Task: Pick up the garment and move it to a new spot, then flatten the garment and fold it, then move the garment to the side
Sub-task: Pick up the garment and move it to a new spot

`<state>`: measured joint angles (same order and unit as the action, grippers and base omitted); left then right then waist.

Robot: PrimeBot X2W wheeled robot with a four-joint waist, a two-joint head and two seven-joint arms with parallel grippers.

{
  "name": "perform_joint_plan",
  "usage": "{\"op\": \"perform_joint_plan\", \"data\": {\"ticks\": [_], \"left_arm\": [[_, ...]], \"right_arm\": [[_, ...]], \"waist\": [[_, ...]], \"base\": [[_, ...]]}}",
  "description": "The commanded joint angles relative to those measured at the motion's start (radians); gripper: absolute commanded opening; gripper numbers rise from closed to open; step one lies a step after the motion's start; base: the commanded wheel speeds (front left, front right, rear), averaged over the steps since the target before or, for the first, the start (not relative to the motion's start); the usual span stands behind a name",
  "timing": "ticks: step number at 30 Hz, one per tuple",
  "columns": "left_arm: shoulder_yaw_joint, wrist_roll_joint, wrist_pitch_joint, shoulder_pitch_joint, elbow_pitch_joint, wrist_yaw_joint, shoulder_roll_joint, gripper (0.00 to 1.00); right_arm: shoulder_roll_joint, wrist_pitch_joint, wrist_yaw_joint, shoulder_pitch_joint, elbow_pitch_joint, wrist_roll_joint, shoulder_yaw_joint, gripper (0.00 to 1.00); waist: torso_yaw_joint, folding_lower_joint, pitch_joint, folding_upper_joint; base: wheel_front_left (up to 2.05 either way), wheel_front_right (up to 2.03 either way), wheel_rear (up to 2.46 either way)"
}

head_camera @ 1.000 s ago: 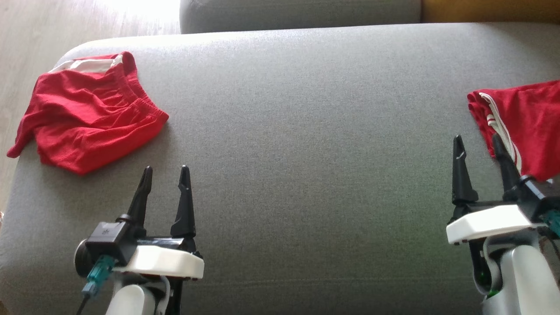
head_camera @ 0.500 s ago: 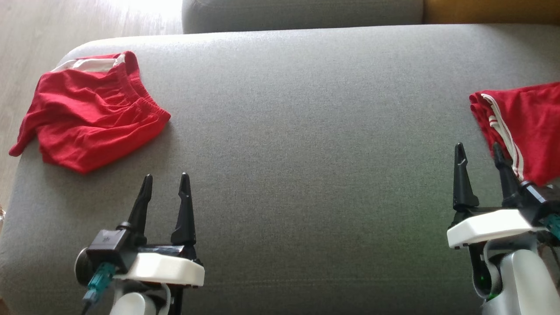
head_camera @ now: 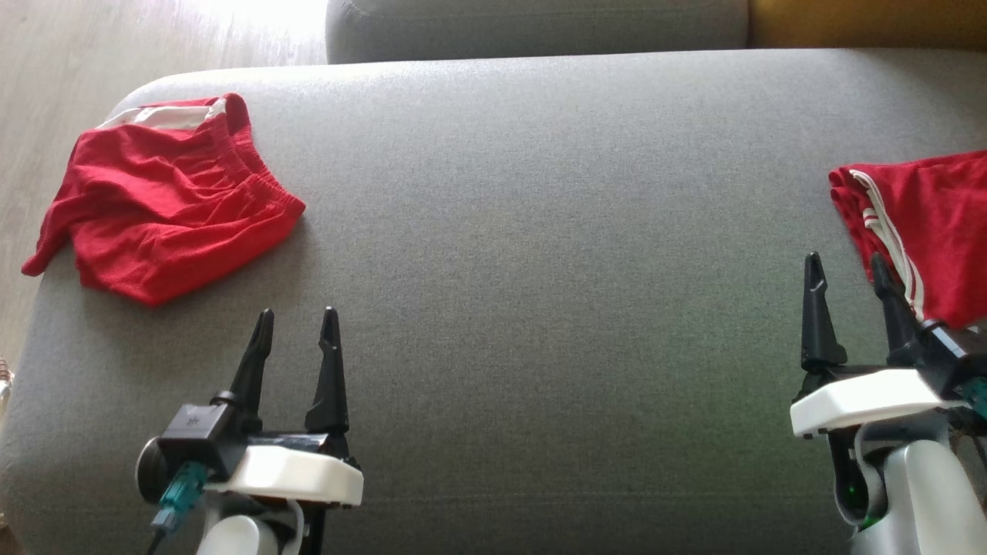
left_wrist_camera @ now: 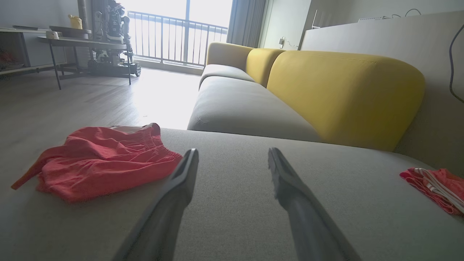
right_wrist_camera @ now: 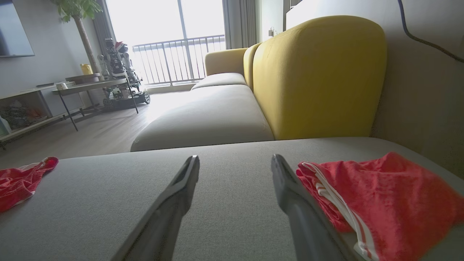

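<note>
A crumpled red garment (head_camera: pixel 166 212) with an elastic waistband lies at the far left corner of the grey sofa cushion (head_camera: pixel 540 231); in the left wrist view the garment (left_wrist_camera: pixel 105 165) lies left of the fingers. A second red garment (head_camera: pixel 925 227) with white stripes lies folded at the right edge, and the right wrist view has this garment (right_wrist_camera: pixel 380 195) just right of the fingers. My left gripper (head_camera: pixel 298 312) hovers open and empty near the front, short of the crumpled garment. My right gripper (head_camera: pixel 844 258) is open and empty, its right finger beside the striped garment's edge.
Wooden floor (head_camera: pixel 46 69) lies past the cushion's left edge. Another grey cushion (head_camera: pixel 532 23) and a yellow backrest (left_wrist_camera: pixel 344 94) stand behind. A table (left_wrist_camera: pixel 83 43) with items stands far off by the balcony window.
The whole head view has shifted slightly down, so the camera moved. Both grippers have drawn back a little toward the cushion's near edge. Both stay open; the garments lie as before.
</note>
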<state>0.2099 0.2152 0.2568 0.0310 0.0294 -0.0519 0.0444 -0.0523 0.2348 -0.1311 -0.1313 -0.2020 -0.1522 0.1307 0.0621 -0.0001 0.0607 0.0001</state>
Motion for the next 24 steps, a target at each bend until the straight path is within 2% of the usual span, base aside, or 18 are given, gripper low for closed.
{"op": "perform_joint_plan", "data": {"ticks": [1, 24], "left_arm": [[-0.032, 0.003, 0.005, -0.045, -0.028, 0.003, 0.006, 1.00], [-0.036, 0.007, 0.005, -0.059, -0.013, 0.009, 0.006, 1.00]], "right_arm": [[0.002, 0.006, 0.000, -0.024, 0.028, -0.002, -0.019, 1.00], [0.002, 0.001, 0.000, -0.037, -0.001, -0.033, 0.002, 1.00]], "waist": [[0.001, 0.0001, 0.001, -0.0001], [0.007, 0.0001, 0.011, -0.0001]], "base": [[0.00, 0.00, 0.00], [0.00, 0.00, 0.00]]}}
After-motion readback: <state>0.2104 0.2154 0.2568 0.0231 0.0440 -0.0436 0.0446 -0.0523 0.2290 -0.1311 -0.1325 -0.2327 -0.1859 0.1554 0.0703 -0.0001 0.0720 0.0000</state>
